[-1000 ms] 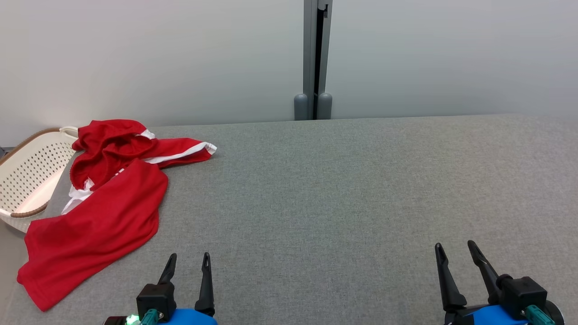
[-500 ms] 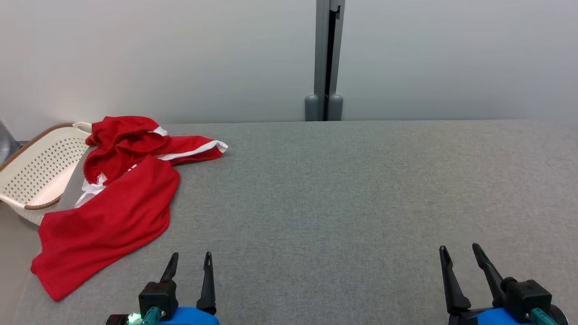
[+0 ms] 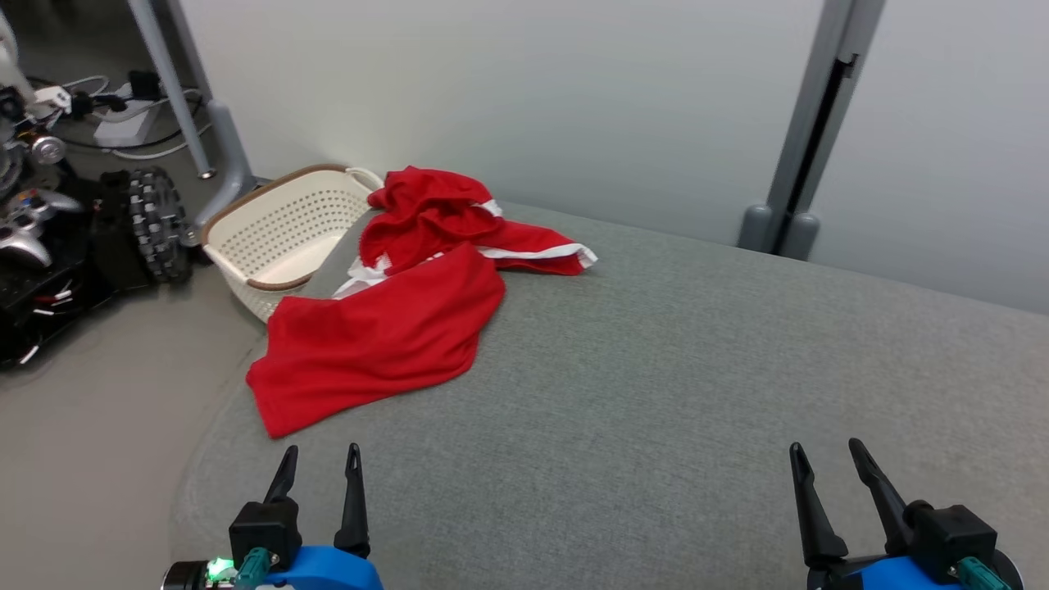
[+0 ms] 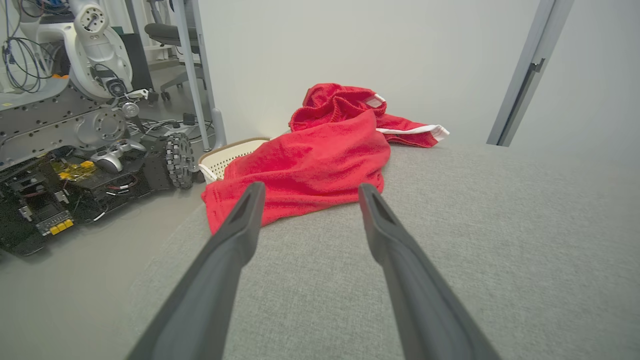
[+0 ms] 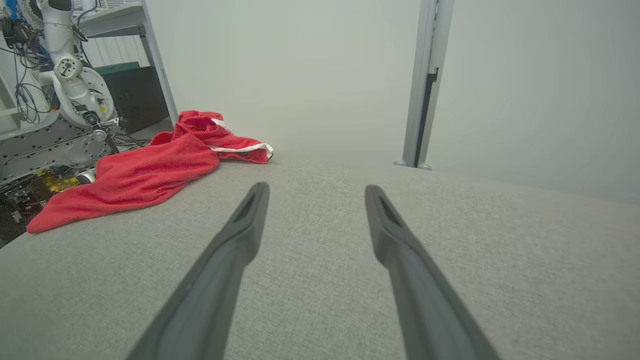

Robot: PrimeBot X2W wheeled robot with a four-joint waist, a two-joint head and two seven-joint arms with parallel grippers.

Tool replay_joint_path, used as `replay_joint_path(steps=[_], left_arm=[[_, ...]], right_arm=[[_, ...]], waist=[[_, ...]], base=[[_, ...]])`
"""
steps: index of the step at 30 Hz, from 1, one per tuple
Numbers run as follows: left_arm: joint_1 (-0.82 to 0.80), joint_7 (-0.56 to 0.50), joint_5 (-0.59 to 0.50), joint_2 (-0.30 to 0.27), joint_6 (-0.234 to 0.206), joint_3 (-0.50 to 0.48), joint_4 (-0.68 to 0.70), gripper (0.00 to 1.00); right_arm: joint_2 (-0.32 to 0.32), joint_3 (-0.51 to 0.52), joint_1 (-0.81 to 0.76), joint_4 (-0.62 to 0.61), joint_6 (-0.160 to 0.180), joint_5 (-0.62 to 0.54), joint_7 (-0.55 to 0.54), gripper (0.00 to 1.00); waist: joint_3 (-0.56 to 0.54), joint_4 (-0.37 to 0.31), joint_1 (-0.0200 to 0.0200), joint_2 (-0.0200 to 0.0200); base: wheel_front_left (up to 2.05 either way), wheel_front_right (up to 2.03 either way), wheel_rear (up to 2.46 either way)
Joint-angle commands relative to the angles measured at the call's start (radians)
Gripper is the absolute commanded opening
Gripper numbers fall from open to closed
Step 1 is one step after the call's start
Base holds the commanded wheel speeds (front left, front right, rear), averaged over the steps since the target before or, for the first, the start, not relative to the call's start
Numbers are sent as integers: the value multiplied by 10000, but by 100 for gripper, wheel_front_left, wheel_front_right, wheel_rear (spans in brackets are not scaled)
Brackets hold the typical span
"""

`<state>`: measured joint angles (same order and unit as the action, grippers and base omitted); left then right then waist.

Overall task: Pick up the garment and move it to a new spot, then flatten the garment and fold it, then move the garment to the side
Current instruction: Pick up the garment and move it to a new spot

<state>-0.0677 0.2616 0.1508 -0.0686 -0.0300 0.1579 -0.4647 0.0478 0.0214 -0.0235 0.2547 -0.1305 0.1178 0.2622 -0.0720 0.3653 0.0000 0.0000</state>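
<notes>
A grey cloth-covered table (image 3: 697,369) spans the scene, with a pale wall behind its far edge. The red garment (image 3: 393,328), trimmed in white, lies crumpled at the table's far left corner, its near end lying flat close to the left edge. A white perforated basket (image 3: 279,238) sits just left of the garment, touching it. The left gripper (image 3: 322,448) and right gripper (image 3: 824,445) hover at the near edge, fingers apart and holding nothing, well short of the garment.
</notes>
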Motion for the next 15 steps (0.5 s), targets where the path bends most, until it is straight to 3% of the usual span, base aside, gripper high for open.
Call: replay_joint_path(steps=[1, 6, 15], left_arm=[[-45, 51, -20, -47, -23, -34, 47, 100], [107, 52, 26, -93, -67, -222, 124, 100], [382, 51, 42, -104, -165, -597, 422, 100]], right_arm=[[49, 9, 85, -4, -3, 86, 42, 100], [46, -87, 129, 59, -5, 152, 40, 100], [47, -369, 418, 138, -3, 98, 40, 100]], waist=[[289, 444, 0, 0], [279, 1172, 0, 0], [450, 1314, 0, 0]], base=[[0, 0, 0], [0, 0, 0], [0, 0, 0]])
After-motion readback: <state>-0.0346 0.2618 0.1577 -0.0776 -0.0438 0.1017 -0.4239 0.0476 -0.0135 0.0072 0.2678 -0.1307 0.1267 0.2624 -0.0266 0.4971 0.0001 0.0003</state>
